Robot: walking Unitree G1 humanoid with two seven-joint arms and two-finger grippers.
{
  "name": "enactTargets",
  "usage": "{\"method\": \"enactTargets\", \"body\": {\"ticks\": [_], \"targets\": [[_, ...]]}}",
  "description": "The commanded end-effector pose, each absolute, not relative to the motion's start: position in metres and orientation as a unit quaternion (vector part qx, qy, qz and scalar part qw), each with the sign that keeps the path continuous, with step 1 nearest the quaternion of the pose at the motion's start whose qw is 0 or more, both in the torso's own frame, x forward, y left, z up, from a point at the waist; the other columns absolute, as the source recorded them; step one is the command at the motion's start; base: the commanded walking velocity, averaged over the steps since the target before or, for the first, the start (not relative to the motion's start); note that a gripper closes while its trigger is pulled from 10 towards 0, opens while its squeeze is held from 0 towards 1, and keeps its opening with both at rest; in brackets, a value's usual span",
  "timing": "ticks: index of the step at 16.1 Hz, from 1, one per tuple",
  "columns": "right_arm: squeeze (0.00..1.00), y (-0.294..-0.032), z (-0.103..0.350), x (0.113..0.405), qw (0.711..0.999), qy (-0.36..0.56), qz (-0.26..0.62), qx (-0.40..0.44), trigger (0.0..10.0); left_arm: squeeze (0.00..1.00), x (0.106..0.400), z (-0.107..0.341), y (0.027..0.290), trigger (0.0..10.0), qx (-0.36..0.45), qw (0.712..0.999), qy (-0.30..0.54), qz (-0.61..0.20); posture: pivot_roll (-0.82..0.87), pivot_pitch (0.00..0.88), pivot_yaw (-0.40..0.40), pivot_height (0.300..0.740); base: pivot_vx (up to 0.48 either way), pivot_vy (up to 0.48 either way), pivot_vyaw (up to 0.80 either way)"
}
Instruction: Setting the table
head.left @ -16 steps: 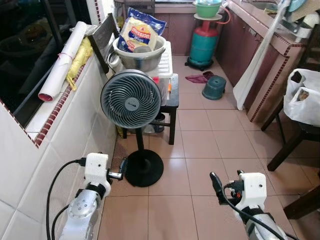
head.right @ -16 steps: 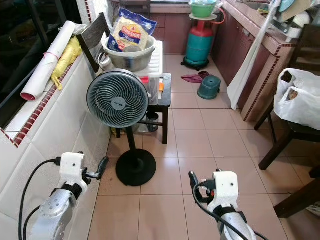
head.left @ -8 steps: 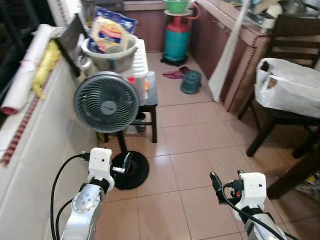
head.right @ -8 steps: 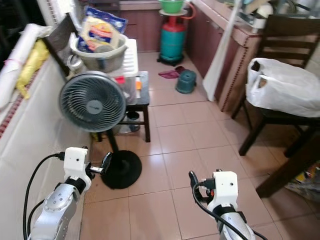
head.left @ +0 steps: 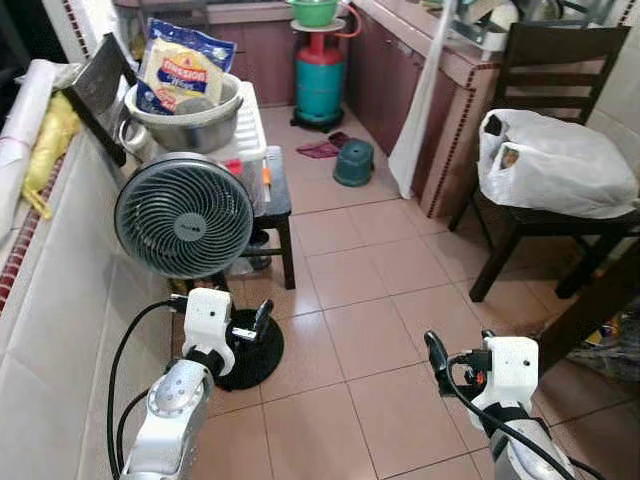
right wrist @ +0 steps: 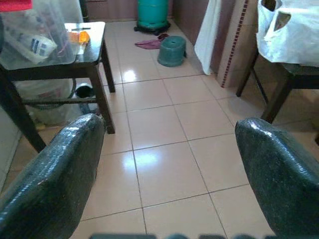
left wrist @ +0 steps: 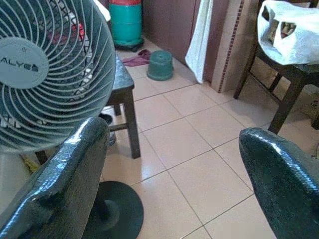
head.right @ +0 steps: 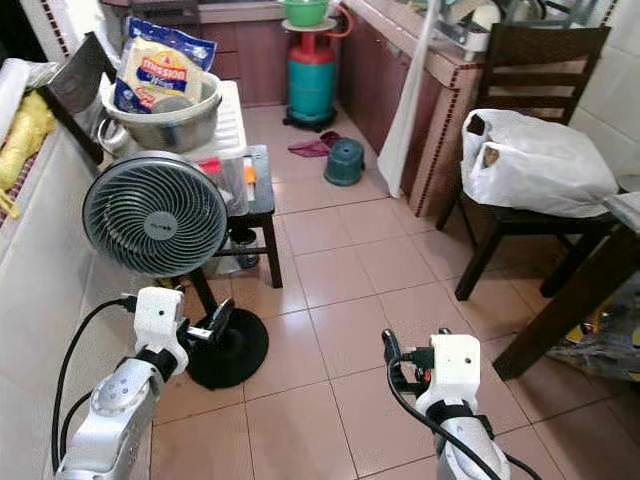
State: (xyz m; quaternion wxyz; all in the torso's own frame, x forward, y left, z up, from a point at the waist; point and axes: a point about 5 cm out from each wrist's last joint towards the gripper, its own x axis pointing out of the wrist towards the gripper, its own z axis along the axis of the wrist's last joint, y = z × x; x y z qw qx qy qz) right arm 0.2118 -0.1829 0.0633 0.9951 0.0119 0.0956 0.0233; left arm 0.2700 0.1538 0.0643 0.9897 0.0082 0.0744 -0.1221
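1. The beige tiled floor (head.left: 400,290) lies open between the white tiled wall (head.left: 60,330) on the robot's left and the dark wooden chair (head.right: 530,60) carrying a white plastic bag (head.right: 535,160) on its right.
2. The grey pedestal fan (head.left: 183,215) stands just beside that wall, its round black base (head.right: 230,350) beside the left claw (head.left: 262,318).
3. The right wrist view looks under the small dark wooden stool (right wrist: 55,59); the head views show a steel basin (head.left: 185,110) with a tortilla packet (head.left: 180,70) stacked above it.
4. A teal gas cylinder (head.left: 320,75) and green upturned bucket (head.left: 353,162) sit far along the floor.
5. Left claw: fingers apart, empty.
6. Right claw (head.left: 436,352): fingers apart, empty; no tableware can be made out.
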Motion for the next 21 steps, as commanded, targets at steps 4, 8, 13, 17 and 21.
{"method": "enactTargets", "body": {"ticks": [4,8,13,17,21], "targets": [[0.0,-0.181,0.072,0.216,0.997,0.079,0.017,0.017,10.0,0.0,0.278,0.069,0.157,10.0,0.005,0.99,0.073,-0.119,-0.1,0.0,0.041,0.74,0.0,0.0,-0.76],[0.0,-0.179,0.072,0.219,0.996,0.083,0.023,0.02,10.0,0.0,0.289,0.075,0.16,10.0,0.022,0.992,0.061,-0.11,-0.09,0.0,0.028,0.74,0.0,0.0,-0.76],[0.0,-0.18,0.076,0.222,0.997,0.077,0.021,0.019,10.0,0.0,0.286,0.071,0.162,10.0,0.02,0.992,0.069,-0.105,-0.1,0.0,0.041,0.74,0.0,0.0,-0.77],[0.0,-0.175,0.078,0.22,0.997,0.071,0.013,0.026,10.0,0.0,0.283,0.069,0.155,10.0,0.015,0.991,0.073,-0.111,-0.1,0.0,0.055,0.74,0.0,0.0,-0.77],[0.0,-0.179,0.081,0.219,0.998,0.066,0.003,0.024,10.0,0.0,0.286,0.076,0.154,10.0,-0.002,0.991,0.05,-0.127,-0.11,0.0,0.062,0.74,0.0,0.0,-0.77]]}}
